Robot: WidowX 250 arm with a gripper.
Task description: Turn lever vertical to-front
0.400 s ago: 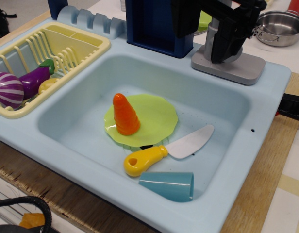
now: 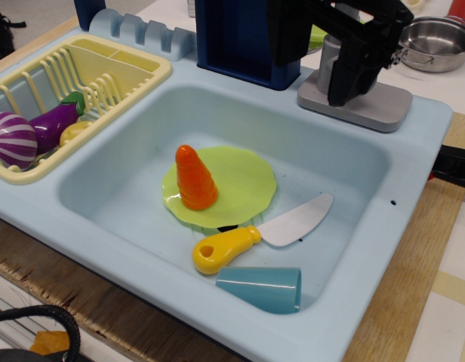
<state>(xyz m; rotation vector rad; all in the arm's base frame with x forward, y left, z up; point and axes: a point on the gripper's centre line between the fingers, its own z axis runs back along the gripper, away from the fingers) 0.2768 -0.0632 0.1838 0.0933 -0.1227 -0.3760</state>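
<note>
The grey lever (image 2: pixel 331 51) stands upright on its flat grey base (image 2: pixel 372 108) on the sink's back right rim. Only part of its slim stem shows; the rest is hidden behind the black gripper (image 2: pixel 334 72). The gripper comes down from the top right. One dark finger (image 2: pixel 355 72) stands in front of the stem on the right and the other black part is on its left, so the jaws appear open. The thick rounded end of the lever is hidden.
A tall dark blue block (image 2: pixel 244 38) stands just left of the lever. The light blue sink (image 2: pixel 104 192) holds a green plate (image 2: pixel 247 185) with an orange carrot (image 2: pixel 195 179), a yellow-handled knife (image 2: pixel 255 237) and a teal cup (image 2: pixel 261 288). A yellow dish rack (image 2: pixel 104 72) is at the left, a steel pot (image 2: pixel 436 41) at the back right.
The gripper has barely moved at the lever; about as much of the grey stem shows now as before. Nothing else has moved.
</note>
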